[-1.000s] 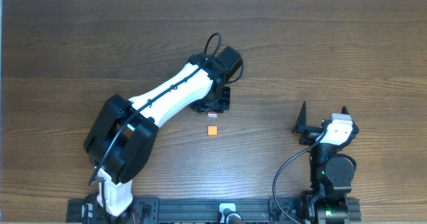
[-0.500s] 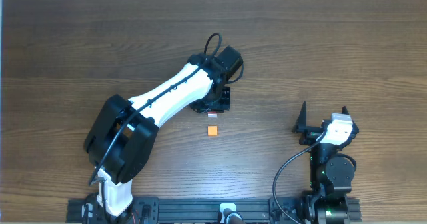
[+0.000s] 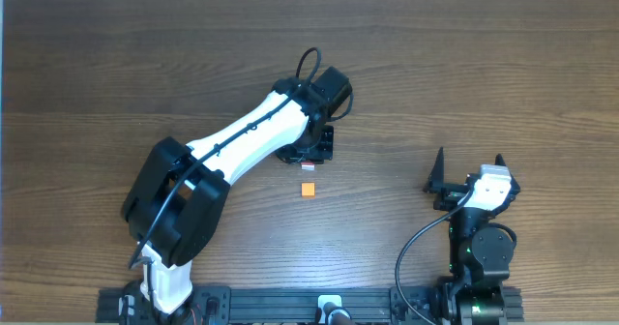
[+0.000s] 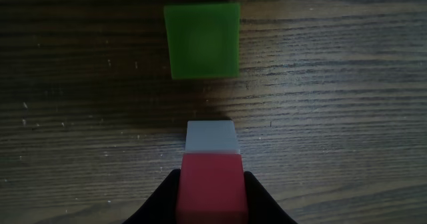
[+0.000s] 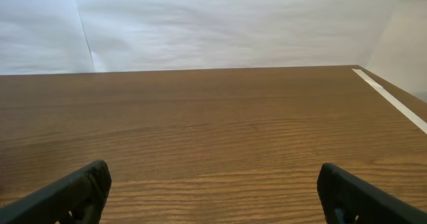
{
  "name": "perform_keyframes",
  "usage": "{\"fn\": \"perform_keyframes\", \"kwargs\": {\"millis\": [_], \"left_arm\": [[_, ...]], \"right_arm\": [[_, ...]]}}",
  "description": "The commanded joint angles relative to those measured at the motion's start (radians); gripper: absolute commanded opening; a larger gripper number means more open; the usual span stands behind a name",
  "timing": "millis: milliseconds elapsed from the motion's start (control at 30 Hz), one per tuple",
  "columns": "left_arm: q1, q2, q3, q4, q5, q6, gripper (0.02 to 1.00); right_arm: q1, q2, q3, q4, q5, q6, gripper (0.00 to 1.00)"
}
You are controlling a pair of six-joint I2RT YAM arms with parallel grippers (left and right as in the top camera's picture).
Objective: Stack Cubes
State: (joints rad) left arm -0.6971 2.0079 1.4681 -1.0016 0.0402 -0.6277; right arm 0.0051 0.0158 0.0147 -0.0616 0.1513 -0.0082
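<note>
My left gripper (image 4: 211,181) is shut on a red cube (image 4: 211,196), its dark fingers pressed against both sides. Just beneath and beyond it sits a grey cube (image 4: 211,136) on the wood; whether the red one touches it I cannot tell. A green cube (image 4: 202,39) lies a short way farther on. In the top view the left gripper (image 3: 311,155) is at the table's middle, with slivers of the red cube (image 3: 312,166) showing at its lower edge. An orange cube (image 3: 308,191) lies just below it. My right gripper (image 3: 469,161) stands open near its base, holding nothing.
The brown wooden table (image 3: 464,64) is bare around the cubes. In the right wrist view the right gripper (image 5: 213,187) faces the tabletop (image 5: 220,124) and a white wall behind, with a pale strip along the table's edge (image 5: 393,101).
</note>
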Motion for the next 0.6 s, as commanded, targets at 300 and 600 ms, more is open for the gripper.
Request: {"fn": "perform_keyframes", "kwargs": {"millis": [300,600], "left_arm": [[0.008,0.018,0.019,0.003,-0.016,0.014,0.288],[0.008,0.018,0.019,0.003,-0.016,0.014,0.321]], "right_arm": [[0.0,-0.011,-0.009,0.002,-0.005,-0.004,0.993],[0.0,-0.011,-0.009,0.002,-0.005,-0.004,0.991]]}}
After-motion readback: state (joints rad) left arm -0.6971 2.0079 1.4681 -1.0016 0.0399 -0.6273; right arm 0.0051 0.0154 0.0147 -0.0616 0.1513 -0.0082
